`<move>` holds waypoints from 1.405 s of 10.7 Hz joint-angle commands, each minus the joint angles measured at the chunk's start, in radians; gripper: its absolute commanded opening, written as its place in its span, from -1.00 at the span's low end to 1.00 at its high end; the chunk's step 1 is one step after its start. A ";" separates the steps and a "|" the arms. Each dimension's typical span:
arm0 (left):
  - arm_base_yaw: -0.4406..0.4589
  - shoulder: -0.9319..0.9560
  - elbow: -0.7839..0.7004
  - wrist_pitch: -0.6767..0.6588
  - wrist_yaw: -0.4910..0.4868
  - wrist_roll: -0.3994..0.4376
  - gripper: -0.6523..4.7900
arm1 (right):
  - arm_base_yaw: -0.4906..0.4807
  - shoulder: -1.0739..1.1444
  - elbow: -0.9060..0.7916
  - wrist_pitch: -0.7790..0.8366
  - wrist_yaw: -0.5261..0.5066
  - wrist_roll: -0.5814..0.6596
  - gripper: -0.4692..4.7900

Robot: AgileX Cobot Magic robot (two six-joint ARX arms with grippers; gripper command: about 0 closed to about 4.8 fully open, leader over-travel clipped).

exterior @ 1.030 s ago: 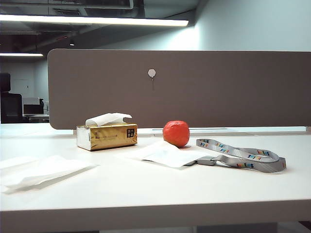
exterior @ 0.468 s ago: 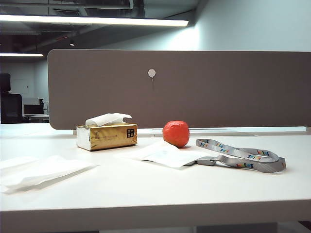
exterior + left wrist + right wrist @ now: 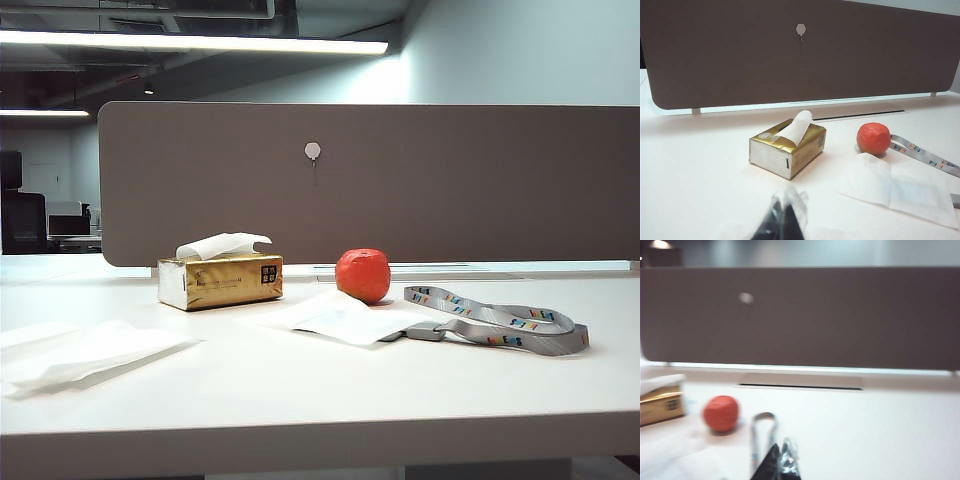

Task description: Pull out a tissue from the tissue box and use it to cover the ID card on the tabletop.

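White tabletop: tissue already covers card, lanyard trails right. You see left gripper and right gripper near, closed, empty.

The exterior camera sits low at the front edge of the smooth white tabletop, facing the grey-brown divider panel along its back edge. Both wrist cameras also face that panel from just above the surface, the left gripper and right gripper closed in the foreground. All three views share the shiny gold tissue box and the red-orange ball.
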 commanded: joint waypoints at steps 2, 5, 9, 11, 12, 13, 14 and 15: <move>-0.001 0.001 0.004 -0.014 0.001 -0.002 -0.78 | 0.000 -0.001 -0.057 0.092 0.079 -0.023 -0.84; -0.001 0.001 0.004 -0.014 0.000 -0.003 -0.78 | 0.000 -0.001 -0.128 0.132 0.076 -0.034 -0.84; -0.001 0.001 0.004 -0.057 -0.045 -0.002 -0.78 | 0.000 -0.001 -0.128 -0.003 0.075 -0.032 -0.84; -0.001 0.001 0.004 -0.074 -0.062 -0.002 -0.78 | 0.000 -0.001 -0.128 -0.034 0.074 -0.032 -0.84; -0.001 0.001 0.004 -0.084 -0.074 -0.002 -0.78 | 0.000 -0.001 -0.128 -0.047 0.063 -0.032 -0.84; -0.001 0.001 0.004 -0.085 -0.075 -0.002 -0.78 | 0.000 -0.001 -0.128 -0.048 0.048 -0.033 -0.84; -0.001 0.001 0.004 -0.087 -0.075 0.002 -0.78 | 0.000 -0.001 -0.128 -0.038 -0.019 -0.034 -0.84; 0.000 0.001 0.004 -0.090 -0.075 0.002 -0.78 | 0.001 -0.001 -0.128 -0.024 -0.065 -0.034 -0.84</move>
